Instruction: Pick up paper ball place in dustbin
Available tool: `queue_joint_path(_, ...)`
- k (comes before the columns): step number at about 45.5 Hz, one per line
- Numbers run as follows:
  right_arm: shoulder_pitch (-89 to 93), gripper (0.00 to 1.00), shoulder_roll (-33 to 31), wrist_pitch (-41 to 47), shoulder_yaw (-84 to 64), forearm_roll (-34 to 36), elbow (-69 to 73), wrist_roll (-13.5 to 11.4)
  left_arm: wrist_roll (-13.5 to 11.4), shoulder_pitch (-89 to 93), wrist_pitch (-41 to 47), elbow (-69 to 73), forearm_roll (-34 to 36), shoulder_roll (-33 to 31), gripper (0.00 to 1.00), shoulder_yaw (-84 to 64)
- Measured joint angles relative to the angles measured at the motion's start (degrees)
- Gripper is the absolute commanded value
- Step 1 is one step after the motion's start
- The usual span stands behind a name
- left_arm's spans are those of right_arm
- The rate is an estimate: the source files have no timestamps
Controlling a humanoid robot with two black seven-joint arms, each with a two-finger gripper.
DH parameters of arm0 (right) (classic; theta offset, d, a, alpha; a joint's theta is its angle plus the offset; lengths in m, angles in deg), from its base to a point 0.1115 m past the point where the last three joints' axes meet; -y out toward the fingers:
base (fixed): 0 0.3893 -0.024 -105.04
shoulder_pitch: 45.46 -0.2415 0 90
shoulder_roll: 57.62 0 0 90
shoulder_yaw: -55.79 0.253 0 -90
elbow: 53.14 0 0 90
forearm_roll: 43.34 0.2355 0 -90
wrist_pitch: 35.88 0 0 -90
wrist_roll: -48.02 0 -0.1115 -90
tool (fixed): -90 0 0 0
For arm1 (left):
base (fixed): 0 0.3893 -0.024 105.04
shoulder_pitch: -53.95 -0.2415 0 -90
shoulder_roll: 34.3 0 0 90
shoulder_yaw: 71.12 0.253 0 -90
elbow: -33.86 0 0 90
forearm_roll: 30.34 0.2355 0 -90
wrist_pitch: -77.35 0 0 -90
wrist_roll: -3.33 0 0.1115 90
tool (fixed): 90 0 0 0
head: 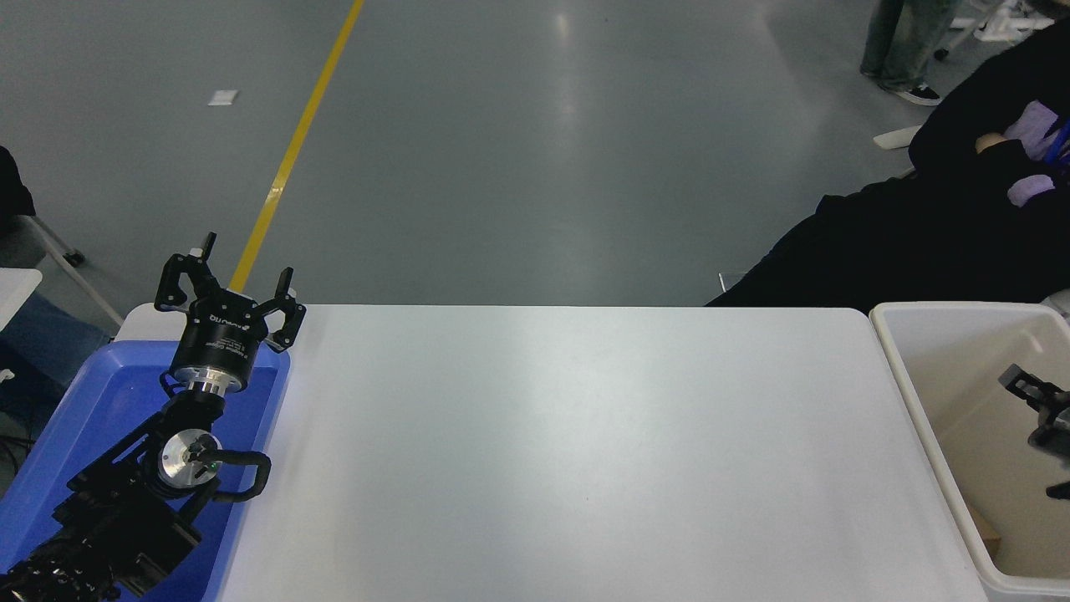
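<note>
Above deep cream dustbin point(903, 368): right gripper point(1041, 405).

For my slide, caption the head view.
Right gripper reaches over the cream-white plastic dustbin; open left gripper parked above the shallow blue plastic tray.

Left arm: enters at lower left, angled up and away. Left gripper point(238, 280): fingers spread apart, pointing away from the camera. Right gripper point(1039, 407): partly visible at right edge, inside the bin's point(907, 389) outline; finger state unclear.
</note>
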Motion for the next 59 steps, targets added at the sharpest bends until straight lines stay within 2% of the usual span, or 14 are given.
queue_joint_path(9, -15.08, 1.0, -0.87, 4.05, -11.38, 0.25, 11.94, 0.1, 0.03, 0.0, 0.0, 0.01, 0.04, 0.0, 0.98, 0.07)
queue_joint_path(13, -21.37, 1.0, -1.04, 8.79, -14.41, 0.34, 16.61, 0.12, 0.07, -0.01, 0.0, 0.01, 0.03, 0.0, 0.98, 0.09)
queue_joint_path(26, -41.54, 1.0, 2.2, 39.5, -17.96, 0.6, 24.14, 0.22, 0.07, 0.0, 0.0, 0.01, -0.03, 0.0, 0.98, 0.07)
queue_joint_path(33, -51.87, 1.0, 6.63, 49.15, -17.82, 1.24, 26.85, 0.23, 0.02, -0.06, 0.0, 0.04, -0.04, 0.01, 0.98, 0.02)
queue_joint_path(43, -61.71, 1.0, 13.41, 53.98, -17.64, 2.44, 29.28, 0.24, -0.02, -0.08, 0.0, 0.05, -0.04, 0.01, 0.98, -0.04)
queue_joint_path(59, -67.4, 1.0, 22.83, 56.13, -17.8, 4.03, 30.2, 0.24, 0.08, -0.03, 0.0, 0.03, -0.01, 0.0, 0.98, 0.05)
